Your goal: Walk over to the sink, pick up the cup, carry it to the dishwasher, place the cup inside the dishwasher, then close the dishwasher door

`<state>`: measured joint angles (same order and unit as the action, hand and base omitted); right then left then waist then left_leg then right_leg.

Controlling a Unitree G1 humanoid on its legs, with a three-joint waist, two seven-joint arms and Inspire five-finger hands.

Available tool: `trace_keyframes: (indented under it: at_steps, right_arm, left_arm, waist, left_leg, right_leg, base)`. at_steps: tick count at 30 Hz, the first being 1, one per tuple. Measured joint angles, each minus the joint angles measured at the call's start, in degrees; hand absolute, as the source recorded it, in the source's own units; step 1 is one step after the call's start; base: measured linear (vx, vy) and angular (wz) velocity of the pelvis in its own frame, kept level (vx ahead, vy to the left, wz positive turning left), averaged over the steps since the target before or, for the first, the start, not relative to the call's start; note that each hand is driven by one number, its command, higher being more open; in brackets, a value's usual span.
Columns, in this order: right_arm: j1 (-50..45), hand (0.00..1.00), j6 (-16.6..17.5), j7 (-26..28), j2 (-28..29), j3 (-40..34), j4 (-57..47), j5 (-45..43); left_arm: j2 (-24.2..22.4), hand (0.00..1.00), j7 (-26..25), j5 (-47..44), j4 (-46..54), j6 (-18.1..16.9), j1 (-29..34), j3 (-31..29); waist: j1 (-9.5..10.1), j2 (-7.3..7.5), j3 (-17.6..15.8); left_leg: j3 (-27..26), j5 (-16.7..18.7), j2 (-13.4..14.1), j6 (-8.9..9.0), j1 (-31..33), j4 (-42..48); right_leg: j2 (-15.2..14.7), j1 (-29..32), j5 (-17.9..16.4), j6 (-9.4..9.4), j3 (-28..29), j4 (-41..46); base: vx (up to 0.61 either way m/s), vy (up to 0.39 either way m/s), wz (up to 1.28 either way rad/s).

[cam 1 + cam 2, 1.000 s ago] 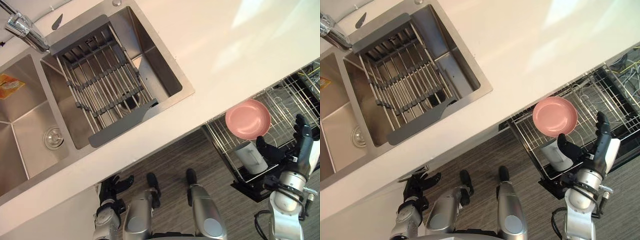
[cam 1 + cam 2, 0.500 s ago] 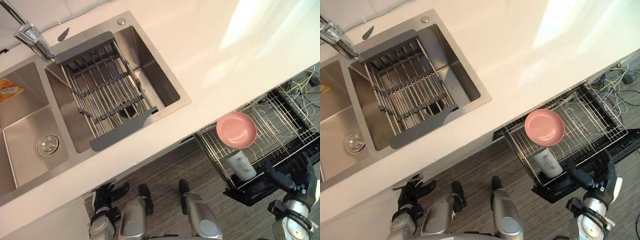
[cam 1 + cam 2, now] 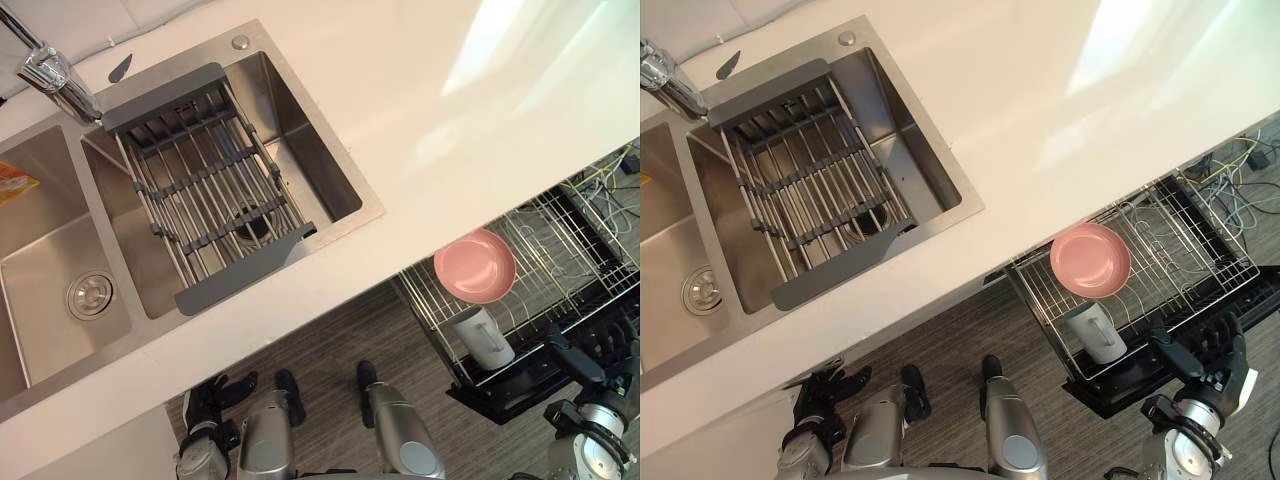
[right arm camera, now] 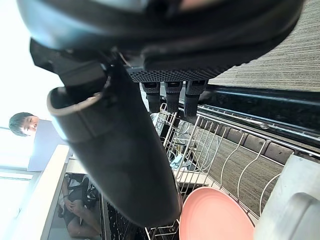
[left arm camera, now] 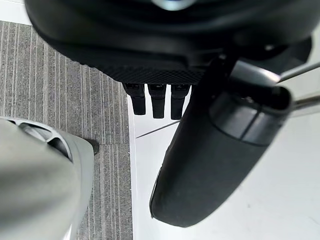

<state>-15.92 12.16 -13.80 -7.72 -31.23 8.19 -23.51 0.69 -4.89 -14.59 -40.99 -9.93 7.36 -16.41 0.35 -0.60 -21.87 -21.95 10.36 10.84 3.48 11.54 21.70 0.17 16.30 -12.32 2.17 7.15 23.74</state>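
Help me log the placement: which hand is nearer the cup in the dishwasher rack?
Right. The right hand hovers open just off the front edge of the rack, near the cup but not touching; the left hand hangs below the counter, far away.

Kitchen, steel double sink point(image 3: 318, 150) with tap point(image 3: 55, 75), white countertop point(image 3: 480, 120), pulled-out dishwasher rack point(image 3: 572, 248)

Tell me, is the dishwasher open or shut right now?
Open: its wire rack stands pulled out from under the counter, holding the cup and a pink bowl.
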Motion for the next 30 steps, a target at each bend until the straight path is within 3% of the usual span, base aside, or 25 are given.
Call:
trace_keyframes:
  at_steps: [9,18,24,30]
  right_arm:
    - [-1.08,0.90,0.22,-4.20,2.68,-5.94,-5.60,1.03]
    - [-3.78,0.90,0.64,-4.33,3.74,-9.84,-9.13,2.46]
    - [-4.79,0.90,0.31,-0.67,3.72,-9.84,-1.73,0.74]
    - [-4.10,0.90,-1.33,3.05,3.55,-9.84,8.86,-4.26]
  left_arm:
    - [-1.63,0.90,-0.22,0.02,-0.70,0.00,0.08,-1.23]
    - [-1.94,0.90,-0.17,0.08,-2.64,0.01,-0.24,-3.13]
    - [-1.44,0.90,-0.19,0.06,-3.45,0.02,-0.20,-3.81]
    - [-1.43,0.90,0.04,0.05,-3.47,0.43,-0.37,-4.62]
  waist:
    - [-0.01,0.12,0.00]
    - [-0.67,0.91,0.29]
    - [-1.09,1.93,0.89]
    - [-1.17,2.00,0.93]
  left_leg:
    - [0.04,2.33,0.44,-0.07,0.37,2.48]
    - [-0.61,3.33,0.90,-0.02,-0.25,3.27]
    - [-0.80,3.75,1.17,-0.04,-0.20,3.69]
    - [-0.80,3.74,1.22,-0.04,-0.20,3.69]
  right_leg:
    - [-0.01,-0.20,-1.45,0.28,0.09,0.97]
    - [0.17,-1.23,-1.52,0.41,0.26,0.36]
    - [0.36,-1.30,-1.51,0.42,0.49,0.31]
    - [0.40,-1.27,-1.51,0.41,0.50,0.46]
  base:
    - [0.02,0.010,0.00]
    - [0.01,0.007,-0.02]
    - [0.00,0.003,-0.01]
    - [0.00,0.000,0.00]
